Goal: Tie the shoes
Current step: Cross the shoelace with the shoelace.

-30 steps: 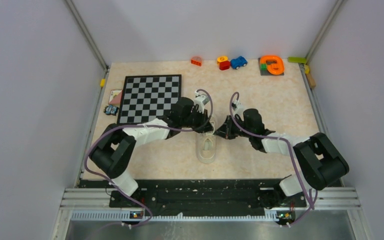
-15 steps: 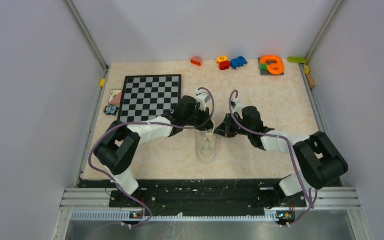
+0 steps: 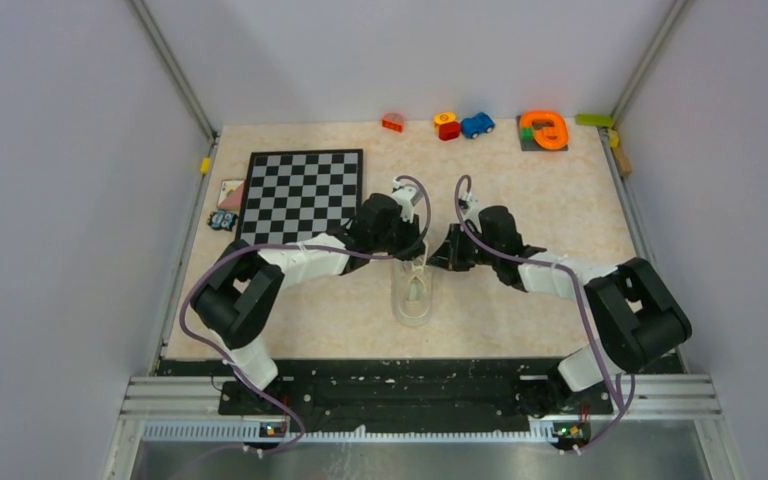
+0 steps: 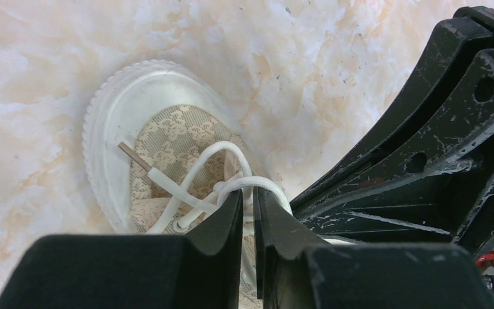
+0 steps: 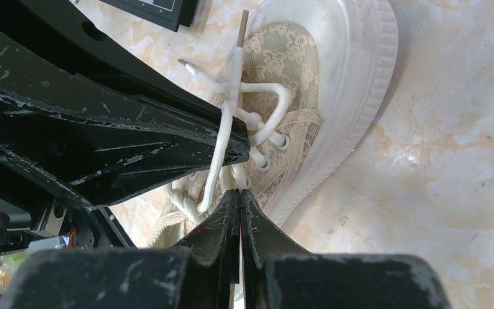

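Sneaker (image 4: 167, 138) of lacy cloth, glossy ribbed toe rim, corded white laces (image 4: 183, 192), smooth marbled table (image 4: 334, 77) beneath, scuffed matt left gripper (image 4: 248, 201)

Facing closely: left claw (image 4: 249, 193) slightly parted, right claw (image 5: 239, 192) closed.

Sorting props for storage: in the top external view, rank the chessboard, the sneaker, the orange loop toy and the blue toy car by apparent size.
1. chessboard, clearly largest.
2. sneaker, though its far end is hidden.
3. orange loop toy.
4. blue toy car, smallest.
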`<move>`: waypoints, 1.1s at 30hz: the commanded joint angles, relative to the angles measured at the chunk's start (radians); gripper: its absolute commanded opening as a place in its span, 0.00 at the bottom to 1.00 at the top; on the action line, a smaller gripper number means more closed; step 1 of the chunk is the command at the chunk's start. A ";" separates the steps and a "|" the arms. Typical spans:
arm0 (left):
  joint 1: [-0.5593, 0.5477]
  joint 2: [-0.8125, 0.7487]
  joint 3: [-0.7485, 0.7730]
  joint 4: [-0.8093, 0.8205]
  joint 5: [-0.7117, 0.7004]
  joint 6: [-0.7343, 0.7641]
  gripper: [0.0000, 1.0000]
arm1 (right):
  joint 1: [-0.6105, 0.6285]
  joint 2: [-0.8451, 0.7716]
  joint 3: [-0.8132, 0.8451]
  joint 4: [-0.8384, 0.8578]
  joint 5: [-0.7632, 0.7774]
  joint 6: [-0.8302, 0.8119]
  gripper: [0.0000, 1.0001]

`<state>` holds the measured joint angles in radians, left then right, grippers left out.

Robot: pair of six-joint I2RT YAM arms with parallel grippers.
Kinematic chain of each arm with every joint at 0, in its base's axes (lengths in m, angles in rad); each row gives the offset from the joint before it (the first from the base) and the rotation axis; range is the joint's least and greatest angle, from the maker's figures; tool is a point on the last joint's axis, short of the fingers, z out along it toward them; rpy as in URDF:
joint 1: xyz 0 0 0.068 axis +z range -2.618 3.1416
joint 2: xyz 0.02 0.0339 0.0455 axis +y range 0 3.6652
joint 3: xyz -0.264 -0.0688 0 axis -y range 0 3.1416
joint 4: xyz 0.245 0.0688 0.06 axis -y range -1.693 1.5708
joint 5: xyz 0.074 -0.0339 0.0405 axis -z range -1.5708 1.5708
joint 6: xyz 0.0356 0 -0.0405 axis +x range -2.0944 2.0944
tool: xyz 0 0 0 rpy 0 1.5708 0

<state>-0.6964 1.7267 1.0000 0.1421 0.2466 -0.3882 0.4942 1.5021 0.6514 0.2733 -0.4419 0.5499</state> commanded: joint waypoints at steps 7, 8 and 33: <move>-0.002 -0.059 0.028 0.001 -0.037 0.057 0.14 | -0.003 -0.008 0.038 -0.042 0.013 -0.028 0.00; -0.002 -0.062 0.028 -0.001 -0.035 0.063 0.14 | -0.003 -0.009 0.037 -0.042 0.011 -0.028 0.00; -0.010 -0.014 0.097 -0.052 0.013 0.111 0.07 | -0.003 -0.004 0.035 -0.033 0.007 -0.023 0.00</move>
<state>-0.7025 1.7401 1.0962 0.0727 0.2562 -0.2836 0.4942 1.5021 0.6567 0.2371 -0.4351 0.5415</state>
